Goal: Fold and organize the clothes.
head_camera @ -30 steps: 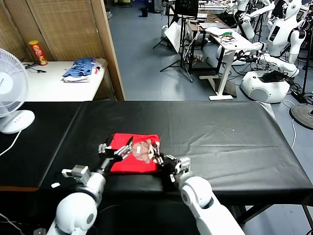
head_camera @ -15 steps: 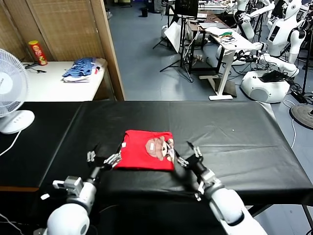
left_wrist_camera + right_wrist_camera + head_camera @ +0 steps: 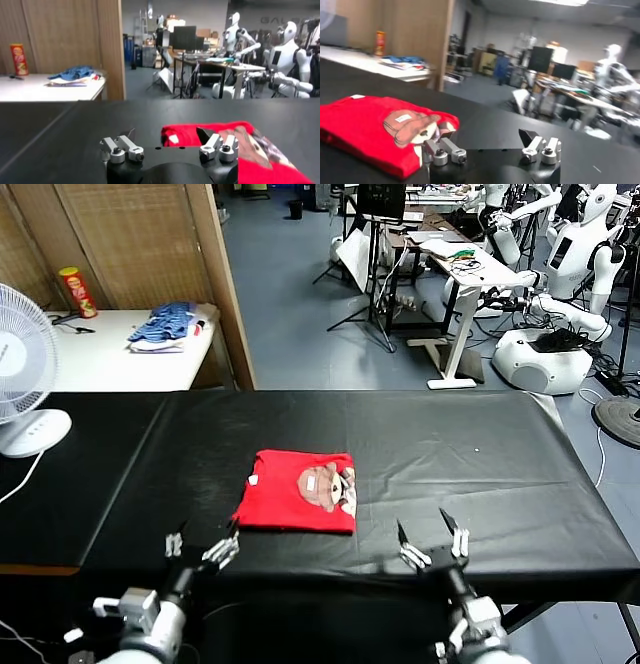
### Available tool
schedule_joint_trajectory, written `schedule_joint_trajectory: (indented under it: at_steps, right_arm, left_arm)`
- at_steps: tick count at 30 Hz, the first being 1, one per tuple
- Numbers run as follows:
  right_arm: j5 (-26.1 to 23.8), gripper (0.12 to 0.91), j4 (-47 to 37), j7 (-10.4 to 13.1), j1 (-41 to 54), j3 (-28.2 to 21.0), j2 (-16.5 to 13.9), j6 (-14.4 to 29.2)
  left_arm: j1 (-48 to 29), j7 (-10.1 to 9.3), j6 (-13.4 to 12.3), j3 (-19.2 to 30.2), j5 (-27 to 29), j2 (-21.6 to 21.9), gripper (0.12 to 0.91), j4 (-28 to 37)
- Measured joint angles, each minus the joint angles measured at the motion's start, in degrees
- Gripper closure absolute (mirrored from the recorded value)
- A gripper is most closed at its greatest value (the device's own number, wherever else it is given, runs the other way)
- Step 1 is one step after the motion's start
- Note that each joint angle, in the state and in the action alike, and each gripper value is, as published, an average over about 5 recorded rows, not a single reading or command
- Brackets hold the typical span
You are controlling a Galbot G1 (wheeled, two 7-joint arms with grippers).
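A black-covered table (image 3: 480, 454) fills the head view, seen from above and in front. On it, a little left of centre, lies the red T-shirt (image 3: 297, 504), folded into a compact, roughly square packet. Its printed picture (image 3: 328, 489) faces up at the packet's 3 o'clock side, and the white neck label at its upper left. The edges look fairly even and the cloth lies flat, with no sleeve or hem sticking out.

Both arms are low at the near edge of the table, clear of the shirt. The left hand (image 3: 203, 550) sits at about 7 o'clock from the packet, its fingers spread and holding nothing. The right hand (image 3: 431, 546) sits at about 4 o'clock from it, also spread wide and empty. In the left wrist view the shirt shows just beyond the open fingertips, not touching them; the right wrist view shows it off to one side, apart from that hand.

Judging by this, the folding looks done: the garment is a tidy packet and neither hand grips it. What may be left is the organising, such as moving the packet to a final spot, though no bin or stack for it is visible.

Beyond the table, at 10 o'clock, a white side table (image 3: 110, 354) carries a blue-and-white heap of cloth (image 3: 163, 325) and a red can (image 3: 76, 290). A white fan (image 3: 25, 374) stands at 9 o'clock.
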Motion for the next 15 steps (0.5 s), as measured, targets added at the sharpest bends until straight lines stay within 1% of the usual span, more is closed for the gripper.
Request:
schedule_joint_trajectory:
  at_steps: [5, 10, 13, 15]
  right_arm:
    - [1.4, 0.227, 4.39, 3.02, -8.71, 1.41, 1.25, -3.3]
    - [3.11, 0.227, 8.11, 5.73, -15.41, 1.2, 1.66, -7.66]
    - [3.32, 0.227, 9.75, 6.87, -17.79, 0.71, 1.7, -9.43]
    - [3.38, 0.227, 10.41, 7.19, -18.69, 0.48, 1.71, -9.82]
  left_arm:
    - [4.5, -1.11, 1.36, -1.03, -0.55, 0.23, 0.232, -1.64]
    - [7.82, -1.64, 3.08, -2.48, -1.68, 0.63, 0.232, -3.18]
    - [9.08, -1.82, 4.23, -3.28, -2.56, 0.86, 0.232, -4.16]
    - [9.68, -1.82, 4.69, -3.83, -2.96, 0.93, 0.232, -4.76]
